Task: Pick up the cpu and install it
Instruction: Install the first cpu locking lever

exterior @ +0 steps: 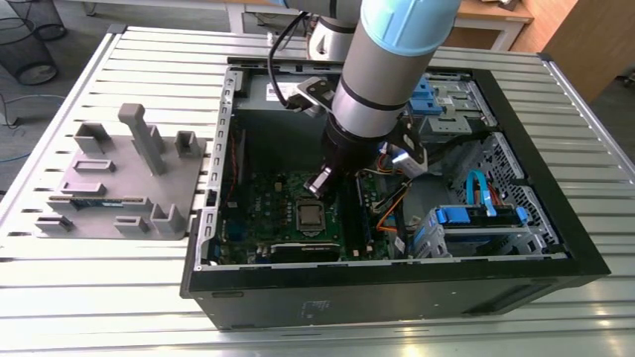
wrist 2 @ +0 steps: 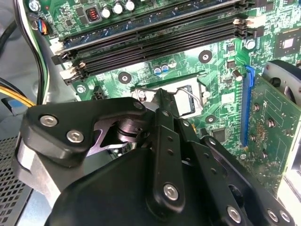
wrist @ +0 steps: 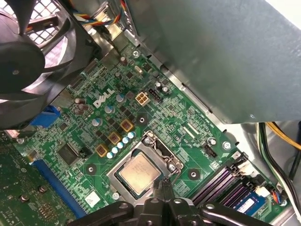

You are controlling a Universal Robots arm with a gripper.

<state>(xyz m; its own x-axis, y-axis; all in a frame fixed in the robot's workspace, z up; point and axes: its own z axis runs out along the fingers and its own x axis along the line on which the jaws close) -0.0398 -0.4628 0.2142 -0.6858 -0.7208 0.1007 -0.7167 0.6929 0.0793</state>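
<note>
fan [wrist: 28, 52] and memory slots [wrist: 225, 181] being seen near cpu [wrist: 138, 173] | cpu being shown flat, shiny side up, square | gripper [wrist: 162, 188] being seen over its edge, pinched narrow, empty

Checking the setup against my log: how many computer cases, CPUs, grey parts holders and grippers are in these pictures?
computer case: 1
cpu, lying in its socket: 1
grey parts holder, beside the case: 1
gripper, just over the cpu: 1
Total: 4
</note>
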